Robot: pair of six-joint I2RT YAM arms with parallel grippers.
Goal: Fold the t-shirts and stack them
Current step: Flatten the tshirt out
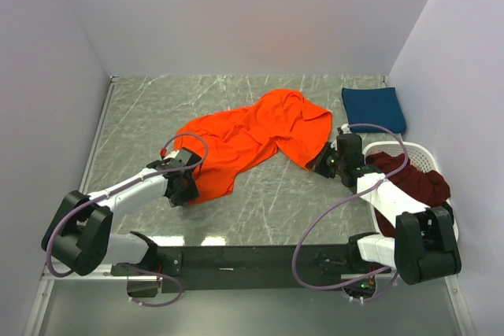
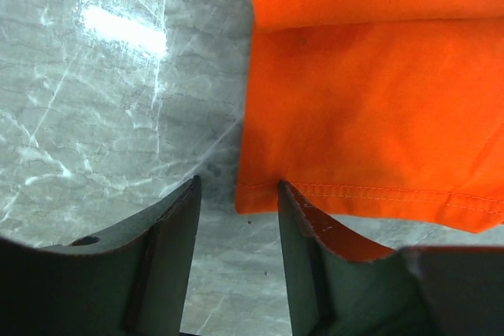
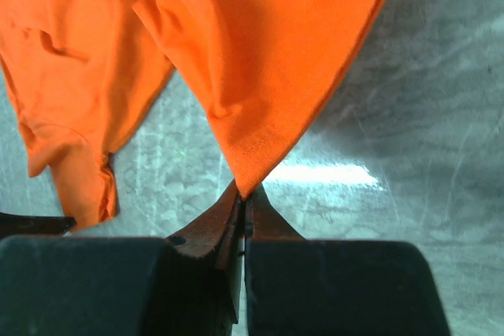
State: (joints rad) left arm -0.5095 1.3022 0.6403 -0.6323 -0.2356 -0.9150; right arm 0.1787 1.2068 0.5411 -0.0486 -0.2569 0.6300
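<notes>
The orange t-shirt [image 1: 252, 138] lies crumpled across the middle of the table. My left gripper [image 1: 184, 192] is open at its near-left hem corner; in the left wrist view the hem corner [image 2: 260, 194] sits just beyond the gap between the fingers [image 2: 238, 194], one finger over the hem. My right gripper [image 1: 318, 164] is shut on a corner of the orange t-shirt [image 3: 252, 163] and holds it slightly off the table. A folded navy blue t-shirt [image 1: 373, 108] lies at the back right. A dark maroon t-shirt [image 1: 413, 182] sits in the basket.
The white oval basket [image 1: 417, 151] stands at the right edge beside my right arm. White walls close the table on the left, back and right. The grey marble tabletop [image 1: 157, 108] shows at the back left.
</notes>
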